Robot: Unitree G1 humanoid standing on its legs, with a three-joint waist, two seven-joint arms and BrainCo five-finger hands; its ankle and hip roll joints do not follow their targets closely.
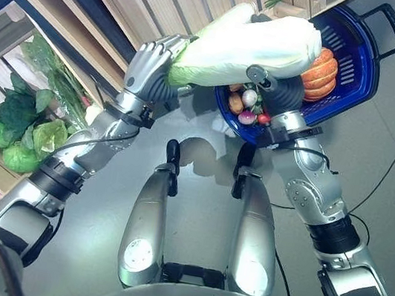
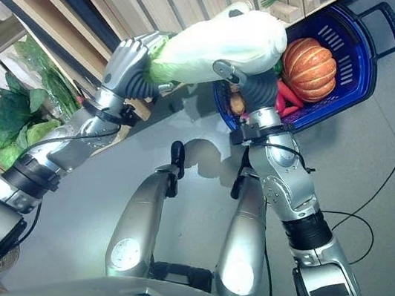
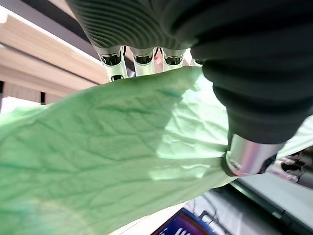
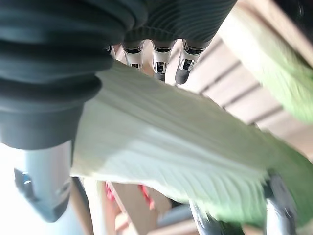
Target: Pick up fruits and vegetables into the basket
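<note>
Left hand (image 1: 149, 65) clasps a napa cabbage (image 1: 251, 47) by its leafy end and open right hand supports its pale end, steadying it above the blue basket (image 1: 356, 72).

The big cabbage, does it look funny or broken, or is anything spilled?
Nothing looks broken or spilled. The cabbage is whole, carried level between the left robot hand at its leafy green end and the right robot hand under its pale end, just above the blue basket, which already holds a pumpkin.
</note>
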